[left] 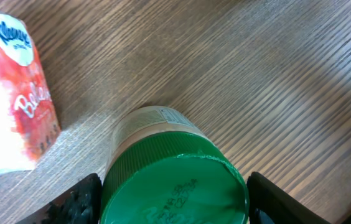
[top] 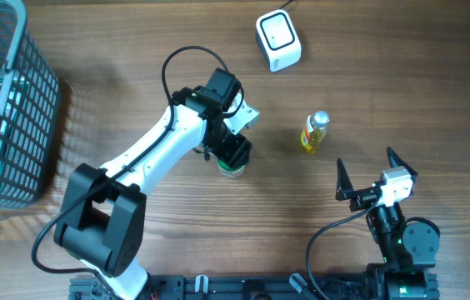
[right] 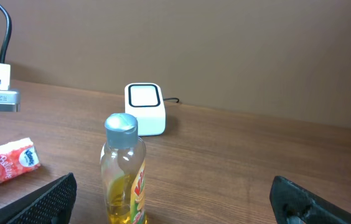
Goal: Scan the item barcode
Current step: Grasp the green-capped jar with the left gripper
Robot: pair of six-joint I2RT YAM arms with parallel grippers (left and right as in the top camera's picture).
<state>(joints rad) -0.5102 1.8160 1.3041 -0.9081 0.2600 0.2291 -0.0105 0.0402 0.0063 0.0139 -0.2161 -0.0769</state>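
Surface: a brown wood-grain table (top: 402, 75)
Item: a green-lidded jar (left: 174, 180) is stood upright on it, just below the overhead frame's centre
Fingers: the lid is flanked closely by the fingers (left: 76, 200) of the left gripper (top: 233, 157); whether it is gripped cannot be told
Progress: nothing is judged scanned yet; lifting and presenting to the white scanner (top: 277, 40), well apart at upper centre, remain
Other arm: the right gripper (top: 364, 160) is spread wide and empty at lower right

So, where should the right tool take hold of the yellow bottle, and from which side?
I would take the yellow bottle by its round body, under the silver cap. It stands upright, apart from other things, so the open right tool, facing it, can come in level from the side.
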